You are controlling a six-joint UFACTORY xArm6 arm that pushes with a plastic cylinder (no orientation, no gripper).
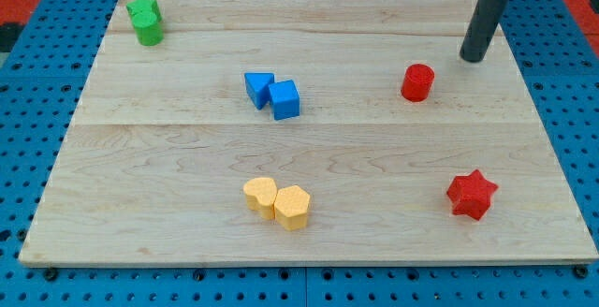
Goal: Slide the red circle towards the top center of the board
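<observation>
The red circle [417,82] stands on the wooden board [187,157], right of centre in the upper half. My tip [474,59] rests on the board up and to the right of the red circle, a short gap away and not touching it. The rod rises from the tip toward the view's top right.
A green block [145,21] stands at the top left corner. Two blue blocks, a triangle-like one [258,88] and a cube [285,99], touch near the centre. Two yellow blocks [261,196] [292,207] touch at the bottom centre. A red star [471,195] lies at the bottom right.
</observation>
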